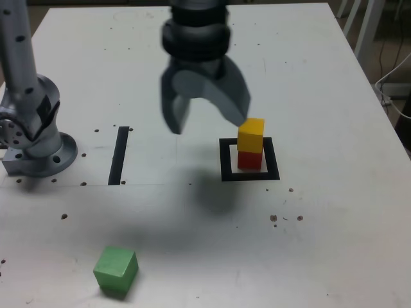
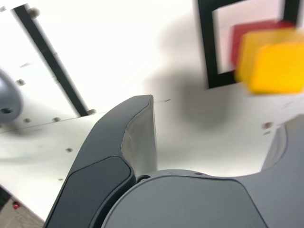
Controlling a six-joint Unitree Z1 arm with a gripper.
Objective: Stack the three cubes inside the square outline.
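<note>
Yellow sits on red: the yellow cube (image 1: 251, 135) rests on top of the red cube (image 1: 250, 160), and the red one stands inside the thick black square outline (image 1: 225, 160), whose pale centre shows beside it. In the exterior view that little pile is at three o'clock from the middle of the picture. The green cube (image 1: 115, 268) is on its own at seven o'clock, well apart from the others, flat on the white counter (image 1: 327, 231).

My claw (image 1: 207, 124) hangs above the counter with its fingers spread wide – nothing is between them, and I hold nothing. In the exterior view it is at eleven to twelve o'clock from the outline, and it looks blurred there. The wrist view shows the same wide gap, with the two stacked cubes beyond my fingers, also blurred.

The narrow black strip (image 1: 119, 156) lies at nine o'clock from the outline, and past it, further out the same way, stands a grey base (image 1: 43, 154). Small dark specks (image 1: 273, 218) dot the counter – several near the strip, a few at five o'clock from the outline.
</note>
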